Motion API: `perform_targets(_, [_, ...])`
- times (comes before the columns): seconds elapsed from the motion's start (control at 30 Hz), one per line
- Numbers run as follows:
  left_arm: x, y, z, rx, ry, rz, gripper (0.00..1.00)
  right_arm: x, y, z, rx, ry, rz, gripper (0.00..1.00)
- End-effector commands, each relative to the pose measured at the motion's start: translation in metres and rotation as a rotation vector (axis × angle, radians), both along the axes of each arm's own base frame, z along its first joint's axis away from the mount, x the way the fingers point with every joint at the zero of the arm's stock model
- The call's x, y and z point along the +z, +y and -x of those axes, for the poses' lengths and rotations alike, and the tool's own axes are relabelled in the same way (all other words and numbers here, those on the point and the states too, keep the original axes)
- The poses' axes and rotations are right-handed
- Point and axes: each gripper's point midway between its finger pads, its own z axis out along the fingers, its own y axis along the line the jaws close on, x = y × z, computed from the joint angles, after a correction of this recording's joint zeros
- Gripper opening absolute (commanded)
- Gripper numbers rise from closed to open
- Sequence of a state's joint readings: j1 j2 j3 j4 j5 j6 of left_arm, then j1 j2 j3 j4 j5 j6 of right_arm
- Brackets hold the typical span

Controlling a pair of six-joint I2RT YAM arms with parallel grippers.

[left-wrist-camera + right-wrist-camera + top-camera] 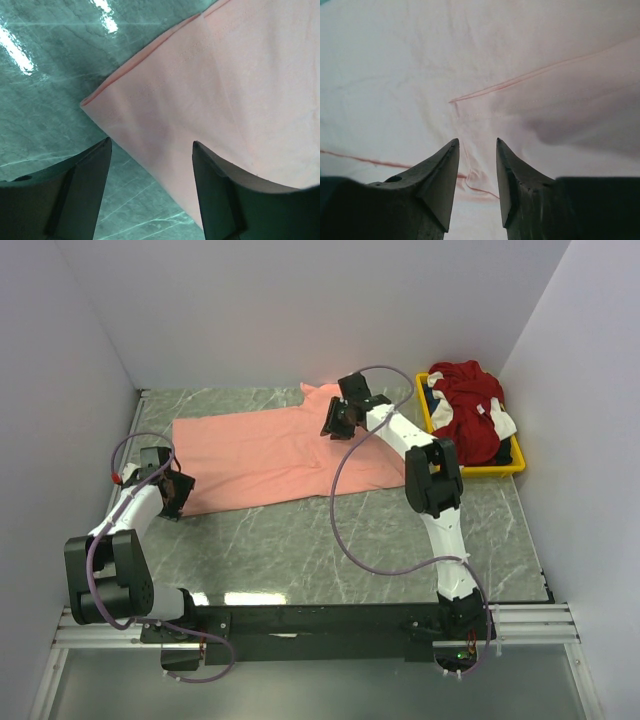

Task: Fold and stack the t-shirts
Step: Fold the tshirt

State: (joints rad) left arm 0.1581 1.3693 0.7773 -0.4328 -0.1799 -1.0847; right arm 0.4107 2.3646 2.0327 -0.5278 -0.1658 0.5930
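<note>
A salmon-pink t-shirt (270, 455) lies spread flat on the table's back left half. My left gripper (176, 500) is open at its near left corner. In the left wrist view (151, 145) one finger is over the bare table and the other over the shirt's (225, 85) edge. My right gripper (334, 423) sits low over the shirt's far right part. In the right wrist view (477, 142) its jaws stand narrowly apart with a small pucker of the shirt's (420, 75) seam between them. A dark red and white t-shirt (468, 412) lies bunched in the tray.
A yellow plastic tray (470, 473) stands at the back right against the wall, with a bit of dark cloth (433, 400) at its left side. Grey marble table (300, 550) shows in front of the shirt. Walls close in on left, back and right.
</note>
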Motion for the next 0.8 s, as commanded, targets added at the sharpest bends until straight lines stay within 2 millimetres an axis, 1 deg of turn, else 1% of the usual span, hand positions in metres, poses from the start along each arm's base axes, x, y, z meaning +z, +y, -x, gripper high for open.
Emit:
perform_targets(0.0, [0.013,-0.001,-0.007,-0.021,-0.040,-0.004,0.71,0.036,0.016,-0.008,0.056,-0.092,-0.040,0.43])
perform_targets(0.03, [0.015,-0.001,-0.007,-0.018,-0.045,-0.006,0.71,0.042,0.015,-0.009,0.054,-0.101,-0.040,0.44])
perform_targets(0.1, [0.013,0.000,-0.005,-0.012,-0.037,-0.008,0.71,0.045,0.011,-0.005,0.056,-0.099,-0.025,0.44])
perform_targets(0.17, [0.012,0.001,-0.003,-0.006,-0.030,-0.010,0.71,0.050,0.000,0.005,0.037,-0.105,-0.004,0.44])
perform_targets(0.2, [0.013,0.000,-0.002,-0.003,-0.029,-0.009,0.71,0.033,-0.012,0.017,0.017,-0.065,0.029,0.44])
perform_targets(0.23, [0.013,0.001,-0.001,0.002,-0.027,-0.009,0.70,0.055,-0.020,0.018,-0.009,-0.106,0.008,0.44])
perform_targets(0.27, [0.012,0.002,0.003,0.013,-0.012,-0.012,0.69,0.058,-0.028,0.024,-0.028,-0.107,0.004,0.43])
perform_targets(0.3, [0.012,0.003,0.006,0.021,-0.006,-0.016,0.68,0.059,-0.041,0.043,-0.043,-0.091,-0.001,0.43])
perform_targets(0.33, [0.012,0.004,0.008,0.030,0.000,-0.022,0.68,0.064,-0.046,0.046,-0.057,-0.113,-0.021,0.43])
perform_targets(0.37, [0.014,0.007,0.011,0.048,0.001,-0.031,0.67,0.066,-0.059,0.051,-0.093,-0.113,-0.035,0.43])
perform_targets(0.4, [0.012,0.007,0.016,0.054,0.013,-0.031,0.66,0.046,-0.072,0.070,-0.110,-0.061,-0.022,0.43])
perform_targets(0.43, [0.011,0.008,0.020,0.072,0.020,-0.031,0.66,0.066,-0.075,0.077,-0.116,-0.106,-0.059,0.43])
perform_targets(0.47, [0.016,0.011,0.021,0.084,0.009,-0.047,0.66,0.066,-0.084,0.083,-0.132,-0.110,-0.062,0.43])
perform_targets(0.5, [0.013,0.011,0.027,0.095,0.021,-0.047,0.66,0.048,-0.093,0.101,-0.142,-0.072,-0.047,0.43])
perform_targets(0.53, [0.016,0.012,0.028,0.106,0.015,-0.051,0.66,0.063,-0.096,0.106,-0.150,-0.111,-0.066,0.43])
perform_targets(0.57, [0.016,0.013,0.030,0.110,0.013,-0.055,0.66,0.062,-0.102,0.112,-0.160,-0.115,-0.069,0.43])
perform_targets(0.6, [0.016,0.016,0.034,0.121,0.022,-0.072,0.66,0.048,-0.107,0.126,-0.164,-0.085,-0.059,0.43])
perform_targets(0.63, [0.014,0.017,0.037,0.134,0.029,-0.074,0.66,0.055,-0.110,0.131,-0.169,-0.106,-0.071,0.43])
perform_targets(0.67, [0.015,0.018,0.040,0.142,0.028,-0.076,0.66,0.053,-0.114,0.135,-0.173,-0.106,-0.069,0.43])
perform_targets(0.7, [0.011,0.017,0.043,0.147,0.034,-0.075,0.66,0.042,-0.120,0.144,-0.185,-0.087,-0.062,0.43])
perform_targets(0.73, [0.010,0.017,0.043,0.153,0.028,-0.070,0.65,0.045,-0.122,0.146,-0.191,-0.106,-0.067,0.43])
perform_targets(0.77, [0.008,0.017,0.044,0.161,0.028,-0.068,0.65,0.042,-0.126,0.149,-0.197,-0.104,-0.066,0.43])
